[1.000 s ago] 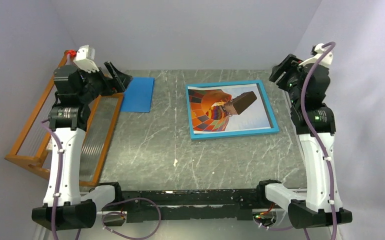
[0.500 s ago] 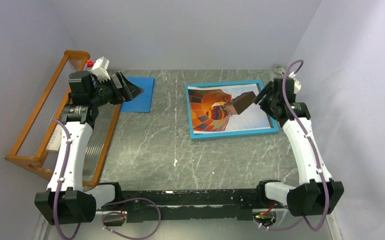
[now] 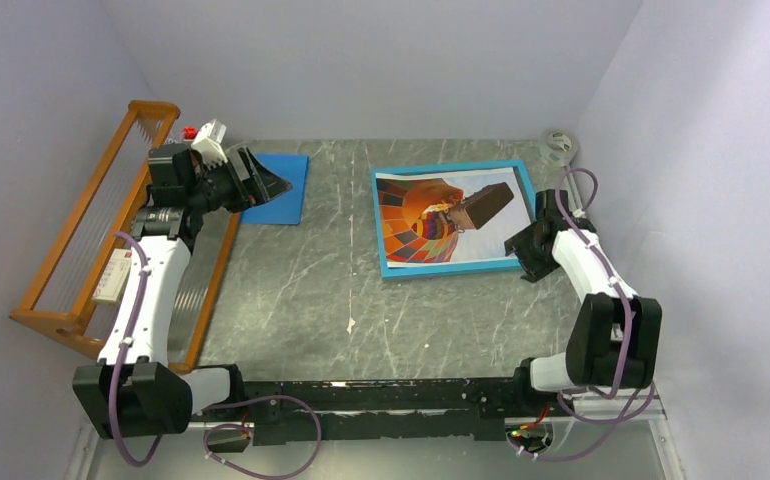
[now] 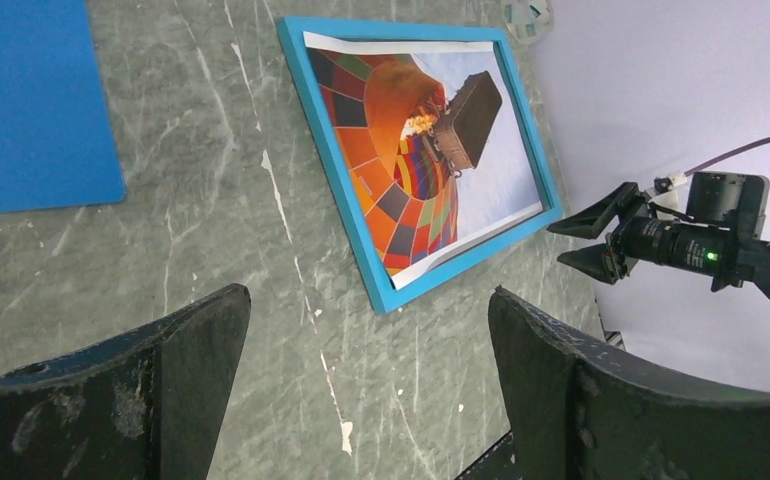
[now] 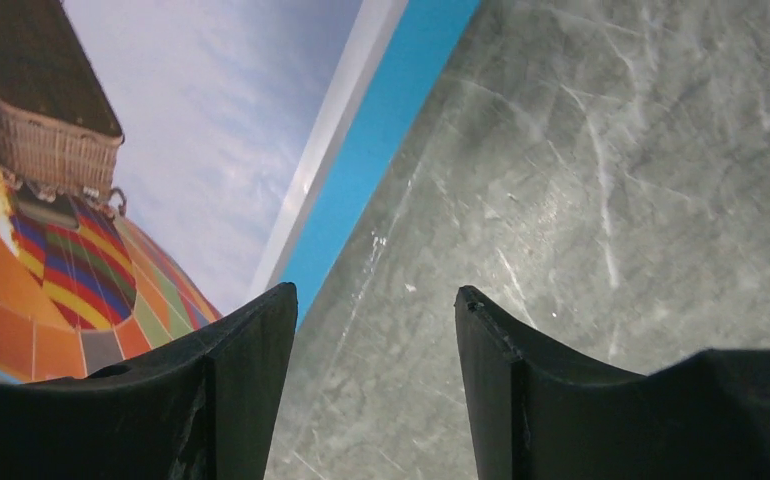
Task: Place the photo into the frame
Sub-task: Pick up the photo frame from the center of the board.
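The photo (image 3: 451, 222), a hot-air balloon print, lies slightly skewed on the turquoise frame (image 3: 461, 267), which lies flat at the back right of the table. The photo's corners overlap the frame's border. My right gripper (image 3: 521, 250) is open and empty, low beside the frame's near right corner. In the right wrist view the gripper (image 5: 376, 295) hovers over bare table just off the frame's blue edge (image 5: 391, 130), with the photo (image 5: 161, 150) to the left. My left gripper (image 3: 266, 180) is open and empty, raised at the back left. In its wrist view the photo (image 4: 411, 150) and frame (image 4: 333, 160) lie far ahead.
A small flat blue pad (image 3: 276, 188) lies under my left gripper. An orange wooden rack (image 3: 71, 250) stands along the left edge, with a ribbed pane (image 3: 196, 270) beside it. A tape roll (image 3: 558, 145) sits in the back right corner. Walls close in left, right and behind.
My right arm has swung down from a raised pose to the frame's near right corner. My left arm has moved right, over the blue pad. Photo and frame have not moved.
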Controlling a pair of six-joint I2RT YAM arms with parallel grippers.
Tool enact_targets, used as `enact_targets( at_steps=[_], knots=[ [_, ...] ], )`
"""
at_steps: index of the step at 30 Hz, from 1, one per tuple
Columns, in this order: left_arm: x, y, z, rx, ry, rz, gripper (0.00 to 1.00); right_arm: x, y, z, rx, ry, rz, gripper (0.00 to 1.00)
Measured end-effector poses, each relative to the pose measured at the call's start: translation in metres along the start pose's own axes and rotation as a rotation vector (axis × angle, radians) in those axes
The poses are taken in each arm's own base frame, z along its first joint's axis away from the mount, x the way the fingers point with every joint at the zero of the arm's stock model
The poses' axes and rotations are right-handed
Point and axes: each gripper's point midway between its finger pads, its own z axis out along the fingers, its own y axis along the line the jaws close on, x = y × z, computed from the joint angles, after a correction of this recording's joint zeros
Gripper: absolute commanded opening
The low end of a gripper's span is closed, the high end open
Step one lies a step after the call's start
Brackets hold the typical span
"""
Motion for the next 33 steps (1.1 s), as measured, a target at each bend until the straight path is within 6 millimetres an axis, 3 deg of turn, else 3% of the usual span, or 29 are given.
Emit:
enact_targets(
  at_steps=[4,9,19,25,28,33],
  knots=[
    [0.001,0.005,0.008,0.0,0.01,-0.005,0.94,0.0,0.002,0.02,0.042,0.021,0.044,0.55],
    [0.004,0.015,0.016,-0.031,0.026,-0.018,0.94,-0.005,0.008,0.042,0.105,0.04,0.076,0.53],
    [0.007,0.032,0.029,-0.073,0.056,-0.046,0.82,-0.013,0.014,0.063,0.18,0.043,0.116,0.52],
    [0.005,0.033,0.031,-0.079,0.069,-0.05,0.83,-0.01,0.009,0.075,0.255,0.075,0.135,0.5],
    [0.004,0.032,0.031,-0.078,0.069,-0.045,0.93,-0.011,0.008,0.074,0.268,0.069,0.141,0.43],
    [0.008,0.031,0.031,-0.078,0.084,-0.042,0.94,-0.012,0.005,0.072,0.28,0.062,0.157,0.28]
  ],
)
